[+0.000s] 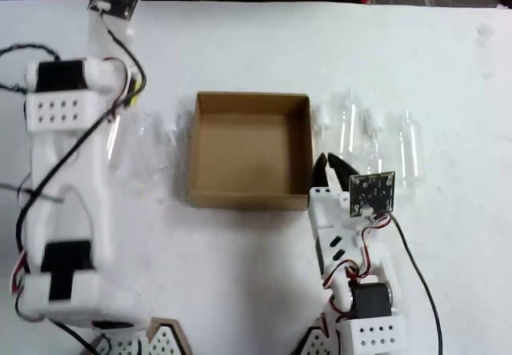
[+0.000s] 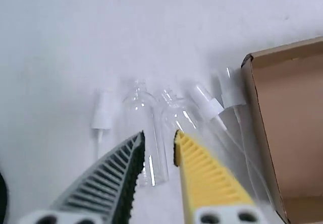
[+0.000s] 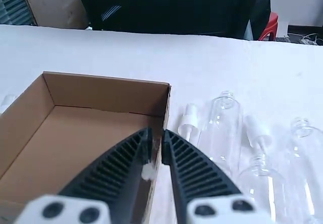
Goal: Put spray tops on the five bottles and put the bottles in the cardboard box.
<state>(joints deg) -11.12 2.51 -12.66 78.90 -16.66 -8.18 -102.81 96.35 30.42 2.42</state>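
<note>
The open cardboard box (image 1: 250, 197) stands mid-table. To its left lie clear bottles (image 1: 152, 139) and loose white spray tops. My left gripper (image 2: 159, 137), one grey finger and one yellow, hovers open just above a topless bottle (image 2: 141, 115), with a second bottle (image 2: 174, 115) beside it. White spray tops (image 2: 102, 115) (image 2: 209, 107) (image 2: 232, 90) lie around them. My right gripper (image 1: 328, 165) (image 3: 156, 137) sits at the box's right front corner, its black fingers a narrow gap apart and holding nothing. Right of the box lie topless bottles (image 3: 222, 128) (image 3: 303, 148) (image 1: 410, 147) and spray tops (image 3: 187, 119) (image 3: 255, 130).
The box wall (image 2: 257, 123) lies close beside the left-hand bottles. The left arm's white body (image 1: 68, 179) covers the table's left side. Two stand bases (image 1: 164, 341) sit at the front edge. White table stretches behind the box (image 1: 264, 43).
</note>
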